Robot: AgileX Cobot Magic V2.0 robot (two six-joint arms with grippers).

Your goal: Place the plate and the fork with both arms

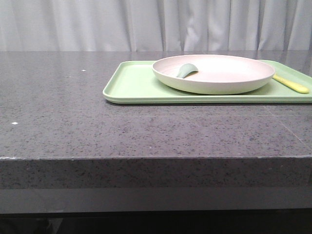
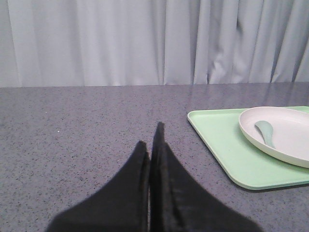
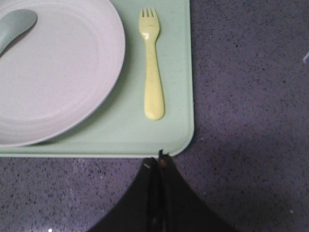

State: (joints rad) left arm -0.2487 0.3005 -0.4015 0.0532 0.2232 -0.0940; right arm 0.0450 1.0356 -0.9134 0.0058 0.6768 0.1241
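Note:
The pale pinkish-white plate [image 1: 214,73] sits on a light-green tray [image 1: 131,85] at the table's right. It shows in the left wrist view [image 2: 289,133] and in the right wrist view [image 3: 53,72]. The pale-yellow fork [image 1: 291,84] lies on the tray right of the plate, plain in the right wrist view [image 3: 152,63]. A grey-green spoon [image 1: 186,71] rests in the plate. My left gripper [image 2: 150,137] is shut and empty over bare table, left of the tray. My right gripper [image 3: 159,158] is shut and empty at the tray's near right corner. Neither gripper shows in the front view.
The tray [image 3: 178,130] reaches past the front view's right side. The dark speckled stone table [image 1: 73,122] has a thick front edge. A pale curtain [image 1: 146,24] hangs behind the table.

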